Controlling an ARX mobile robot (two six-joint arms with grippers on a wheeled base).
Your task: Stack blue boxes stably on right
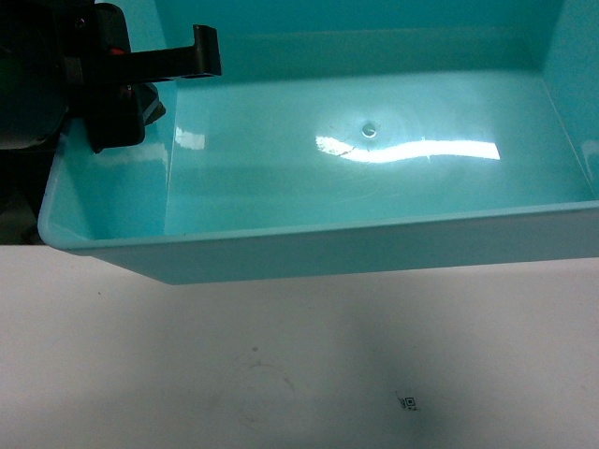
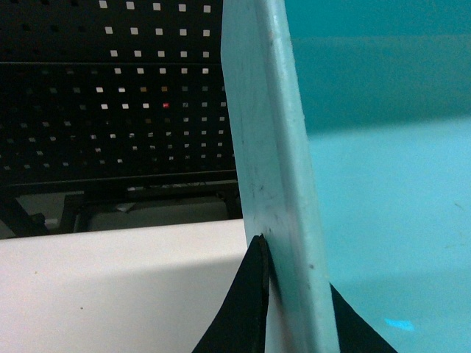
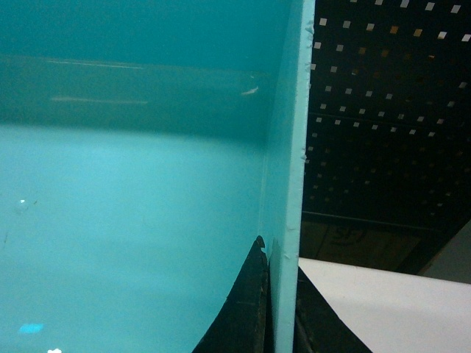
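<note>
1. Head view: the turquoise tub is hovering above the white tabletop, left hand at its left end.
2. Left wrist: left hand is pinching the tub's left wall.
3. Right wrist: right hand is clamping the right wall.

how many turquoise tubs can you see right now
1. The turquoise tub fills the upper head view, above the white table, with the left hand clamped on its left wall and the right hand on its right wall. Others may lie out of frame.
</note>
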